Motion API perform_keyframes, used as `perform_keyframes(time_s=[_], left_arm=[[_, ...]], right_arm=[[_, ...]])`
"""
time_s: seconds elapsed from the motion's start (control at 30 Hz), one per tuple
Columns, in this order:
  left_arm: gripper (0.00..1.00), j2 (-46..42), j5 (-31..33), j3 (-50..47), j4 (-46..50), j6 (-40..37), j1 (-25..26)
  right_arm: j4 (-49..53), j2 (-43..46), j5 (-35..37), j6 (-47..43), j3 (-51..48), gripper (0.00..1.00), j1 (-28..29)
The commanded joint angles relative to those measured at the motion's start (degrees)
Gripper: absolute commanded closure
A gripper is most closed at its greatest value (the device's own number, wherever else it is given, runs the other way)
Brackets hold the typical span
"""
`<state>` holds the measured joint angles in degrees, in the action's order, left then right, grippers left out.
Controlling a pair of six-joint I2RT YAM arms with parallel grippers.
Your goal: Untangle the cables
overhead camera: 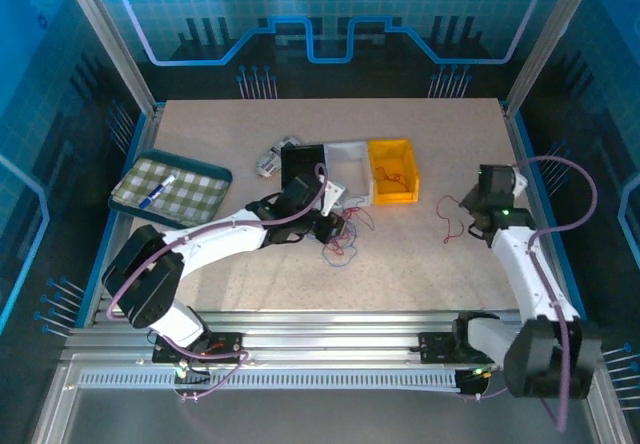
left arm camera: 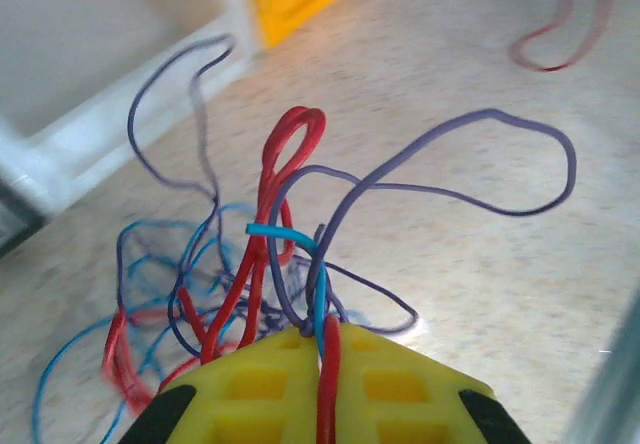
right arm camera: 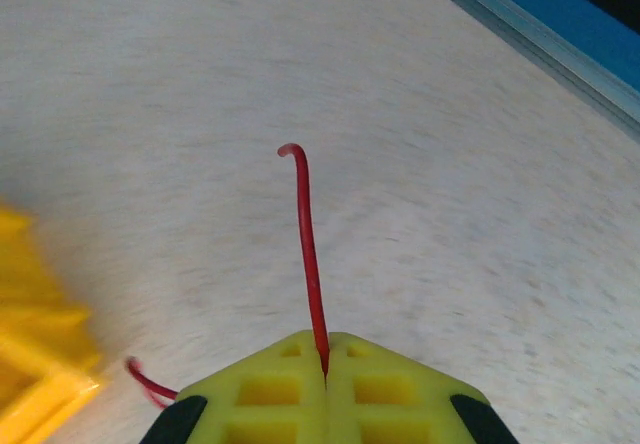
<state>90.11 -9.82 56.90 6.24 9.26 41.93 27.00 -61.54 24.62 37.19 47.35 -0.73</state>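
The left gripper [left arm camera: 322,342], its yellow fingers pressed together at the bottom centre of the left wrist view, is clamped on strands of the tangle of cables [left arm camera: 250,264]: a red strand runs down between the fingers, with a light-blue one and a purplish one pinched at the tips. Above them, red, blue and purple loops stand up and spread over the speckled table [left arm camera: 480,294]. From the top camera this left gripper [overhead camera: 330,229] sits just below centre, with the tangle of cables [overhead camera: 340,247] lying loose under and to the right of it. The right gripper [right arm camera: 325,352] is likewise closed, nipping a single red wire [right arm camera: 310,254] whose free end rises to a small hook in the middle of the frame. In the top view the right gripper [overhead camera: 476,214] is at centre right, the red wire [overhead camera: 452,216] trailing to its left, well apart from the tangle. Above centre stand a black bin [overhead camera: 300,159], a white bin [overhead camera: 350,149] and a yellow bin [overhead camera: 392,196] side by side; something thin and red lies in the yellow one. At left a teal tray [overhead camera: 190,202] with a checked lining holds a marker [overhead camera: 158,192], its print too small to read.
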Motion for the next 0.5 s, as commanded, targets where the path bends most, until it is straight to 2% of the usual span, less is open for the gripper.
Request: perform_keyframes(time_s=[0.0, 0.17, 0.37, 0.47], left_arm=[[1.00, 4.2, -4.6, 3.4, 4.4, -3.7, 0.8], [1.00, 9.4, 2.2, 3.6, 1.4, -2.5, 0.7], [1.00, 13.8, 5.3, 6.2, 0.1, -0.4, 0.5], [1.00, 14.5, 4.4, 7.5, 0.0, 0.7, -0.2]], right_arm=[[-0.1, 3.1, 8.6, -3.6, 6.0, 1.00, 7.2], [-4.0, 1.4, 12.3, -8.4, 12.8, 1.00, 13.5], [-11.7, -8.5, 10.2, -10.8, 19.0, 1.00, 14.5], [-15.0, -15.1, 9.6, -11.3, 22.0, 1.00, 14.7]])
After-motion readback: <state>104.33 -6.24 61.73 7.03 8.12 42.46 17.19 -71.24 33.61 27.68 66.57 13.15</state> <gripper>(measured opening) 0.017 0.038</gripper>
